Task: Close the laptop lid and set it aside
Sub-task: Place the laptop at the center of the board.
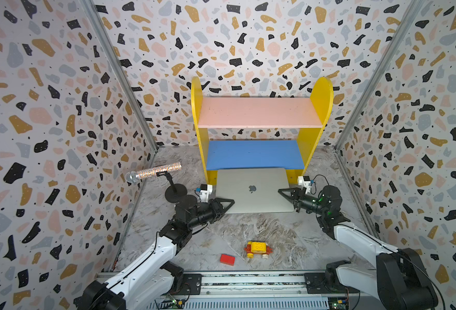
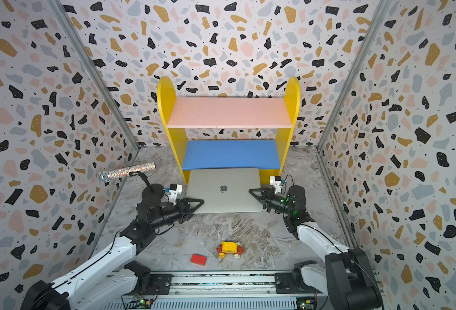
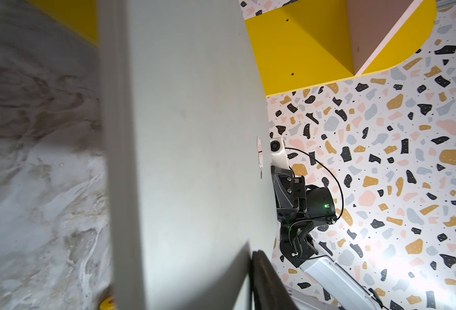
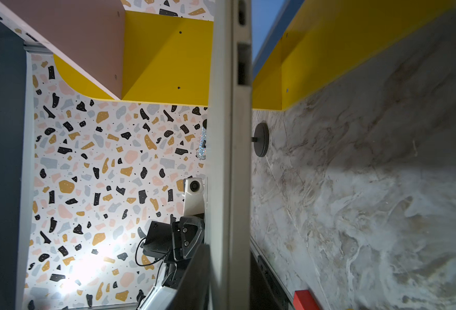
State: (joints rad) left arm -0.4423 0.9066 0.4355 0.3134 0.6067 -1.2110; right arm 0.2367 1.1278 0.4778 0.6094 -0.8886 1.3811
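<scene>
While the closed laptop (image 1: 253, 190) lies before the shelf (image 1: 253, 154), right fingers (image 1: 288, 195) clamp its right edge; left fingers (image 1: 221, 204) straddle the left, grip unclear.

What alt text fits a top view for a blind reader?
The closed laptop is in front of a yellow shelf, left gripper and right gripper at its side edges; a toy car and red block lie nearer.

Shelf (image 1: 259, 112), microphone (image 1: 154, 171), toy car (image 1: 256, 249), red block (image 1: 227, 259).

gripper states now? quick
Left gripper: jaws straddle the laptop edge; clamped or not, cannot tell.
Right gripper: closed on the laptop.
</scene>
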